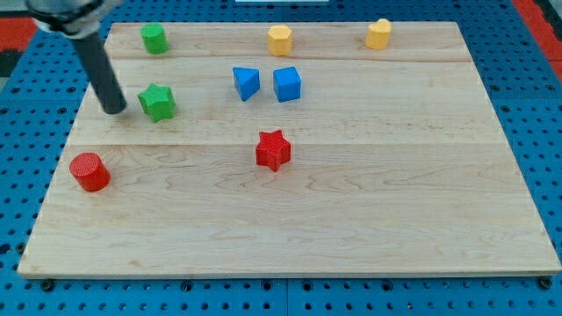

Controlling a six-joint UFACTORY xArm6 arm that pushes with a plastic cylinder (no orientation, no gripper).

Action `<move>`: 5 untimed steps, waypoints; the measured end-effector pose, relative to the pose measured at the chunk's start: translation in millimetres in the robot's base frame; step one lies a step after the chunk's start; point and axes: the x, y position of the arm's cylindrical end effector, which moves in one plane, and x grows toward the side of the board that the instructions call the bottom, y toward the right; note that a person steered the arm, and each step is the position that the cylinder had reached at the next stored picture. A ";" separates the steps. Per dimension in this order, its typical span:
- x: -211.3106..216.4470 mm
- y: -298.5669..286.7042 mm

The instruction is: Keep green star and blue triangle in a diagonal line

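The green star [157,102] lies at the view's left on the wooden board. The blue triangle [247,82] lies to its right and a little higher, next to a blue cube [287,84]. My tip [115,110] rests on the board just left of the green star, a small gap away from it. The dark rod rises from the tip toward the view's top left corner.
A green cylinder [154,38] stands at the top left. A yellow hexagon block [279,39] and a yellow block [378,34] stand along the top edge. A red star [273,150] lies at centre. A red cylinder [90,171] sits near the left edge.
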 end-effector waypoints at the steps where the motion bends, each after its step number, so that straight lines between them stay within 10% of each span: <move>1: -19.4 24.5; 3: 47.6 194.7; 5: -62.3 118.0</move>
